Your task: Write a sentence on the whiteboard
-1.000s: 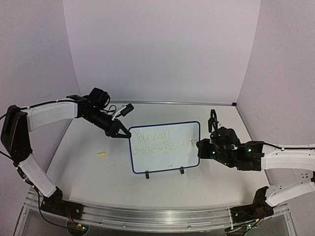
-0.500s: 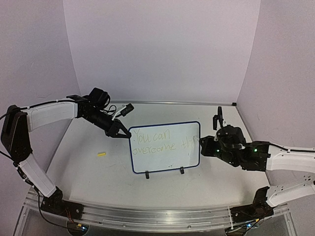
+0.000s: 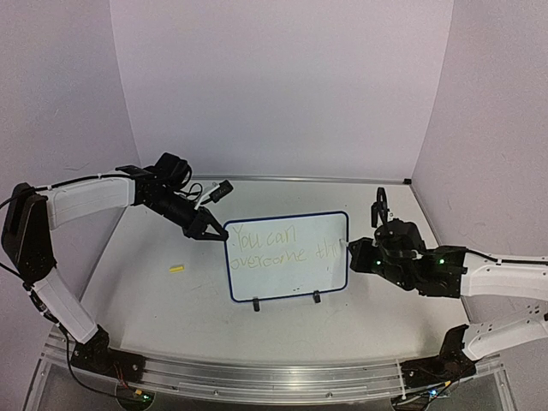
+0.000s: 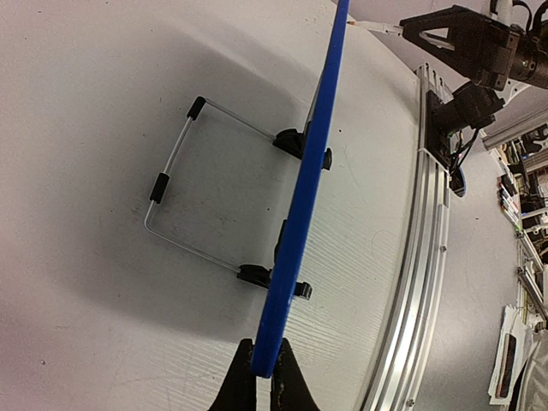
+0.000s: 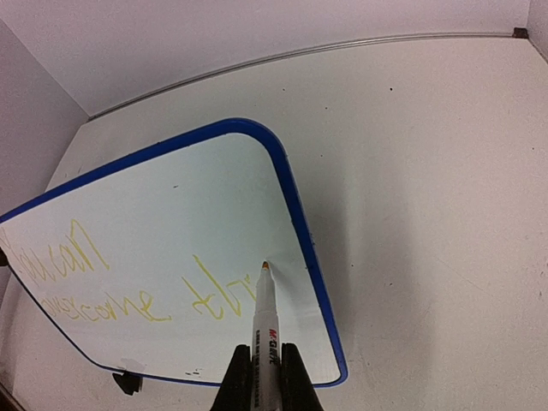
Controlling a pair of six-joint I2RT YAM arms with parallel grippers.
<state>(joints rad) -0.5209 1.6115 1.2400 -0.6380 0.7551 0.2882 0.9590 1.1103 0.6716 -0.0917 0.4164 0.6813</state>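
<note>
Since a second ago your right gripper (image 3: 349, 248) has drifted a little to the right and up along the right edge of the whiteboard (image 3: 291, 278), and the last word has gained another faint stroke. Your left arm has not shifted.

The whiteboard stands near the middle of the table (image 3: 154, 317), propped on its two black feet (image 3: 257, 305) and leaning back on a wire stand (image 4: 171, 184) behind it. The sentence (image 3: 278, 244) runs in two yellow-green lines: "You can" above, "overcome" and the start of a further word below.

Your left gripper (image 4: 264, 377) has its jaws pinched on the blue frame at the board's upper left corner, one finger on each face of the edge.

Your right gripper is clamped on a white marker (image 5: 264, 325), the barrel squeezed between the two fingers with printed lettering showing just above them. In the right wrist view the marker's tip touches the board surface just right of the last written strokes, close to the curved blue frame.

A small yellow piece (image 3: 176, 268) lies on the table to the left of the board, well apart from both grippers.
</note>
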